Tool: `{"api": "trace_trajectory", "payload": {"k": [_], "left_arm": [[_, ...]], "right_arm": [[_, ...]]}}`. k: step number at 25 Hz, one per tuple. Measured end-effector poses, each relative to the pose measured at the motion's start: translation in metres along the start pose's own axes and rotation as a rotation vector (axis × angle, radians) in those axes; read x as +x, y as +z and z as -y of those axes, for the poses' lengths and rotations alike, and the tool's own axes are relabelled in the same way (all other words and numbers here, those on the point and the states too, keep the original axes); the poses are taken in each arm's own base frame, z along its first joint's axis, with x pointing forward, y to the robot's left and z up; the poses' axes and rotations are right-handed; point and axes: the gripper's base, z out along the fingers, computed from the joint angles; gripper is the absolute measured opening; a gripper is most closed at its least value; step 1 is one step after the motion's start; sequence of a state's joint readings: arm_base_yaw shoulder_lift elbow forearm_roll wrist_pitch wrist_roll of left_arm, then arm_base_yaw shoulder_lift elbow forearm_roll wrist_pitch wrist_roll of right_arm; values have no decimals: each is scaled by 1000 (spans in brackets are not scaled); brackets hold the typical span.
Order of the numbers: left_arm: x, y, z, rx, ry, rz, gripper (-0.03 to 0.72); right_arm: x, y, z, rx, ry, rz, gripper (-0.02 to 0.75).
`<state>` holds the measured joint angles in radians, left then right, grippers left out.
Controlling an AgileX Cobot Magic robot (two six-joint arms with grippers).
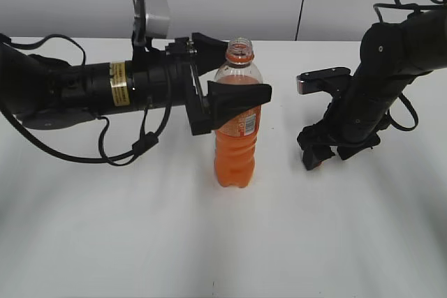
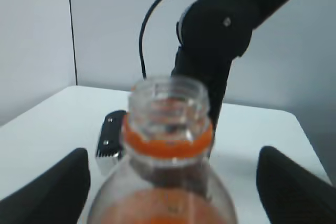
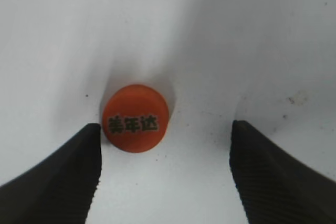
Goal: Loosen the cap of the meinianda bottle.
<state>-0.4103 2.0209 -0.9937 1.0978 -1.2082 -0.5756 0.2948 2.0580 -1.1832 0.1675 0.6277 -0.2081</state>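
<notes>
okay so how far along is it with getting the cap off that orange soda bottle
Done: the cap is off and lies on the white table between the open right gripper fingers, not pinched. The bottle stands upright with its neck bare. In hand: nothing looks gripped; the left gripper straddles the bottle with gaps on both sides. Left: only pulling both arms away, it seems.

Meinianda bottle (image 1: 237, 123) upright, uncapped, between the left tool's (image 1: 225, 73) spread jaws. Cap (image 3: 135, 118) flat on tabletop (image 3: 210, 35), between the right tool's (image 3: 165, 153) open jaws.
</notes>
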Motion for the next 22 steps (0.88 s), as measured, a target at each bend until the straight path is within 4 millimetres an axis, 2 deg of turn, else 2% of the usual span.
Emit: {"api": "trace_trajectory", "payload": {"k": [8, 10, 14, 17, 22], "left_arm": [[-48, -7, 5, -32, 29, 96, 588], [-60, -9, 7, -44, 15, 123, 588], [-92, -16, 11, -83, 10, 211, 588], [-117, -24, 11, -176, 16, 247, 588], [-145, -49, -3, -539, -105, 205, 588]], "right_arm": [[0, 0, 0, 0, -2, -2, 568], [-1, -6, -1, 1, -4, 11, 568], [-4, -38, -4, 3, -12, 76, 568], [-4, -65, -7, 4, -14, 127, 568], [1, -113, -12, 1, -2, 209, 568]]}}
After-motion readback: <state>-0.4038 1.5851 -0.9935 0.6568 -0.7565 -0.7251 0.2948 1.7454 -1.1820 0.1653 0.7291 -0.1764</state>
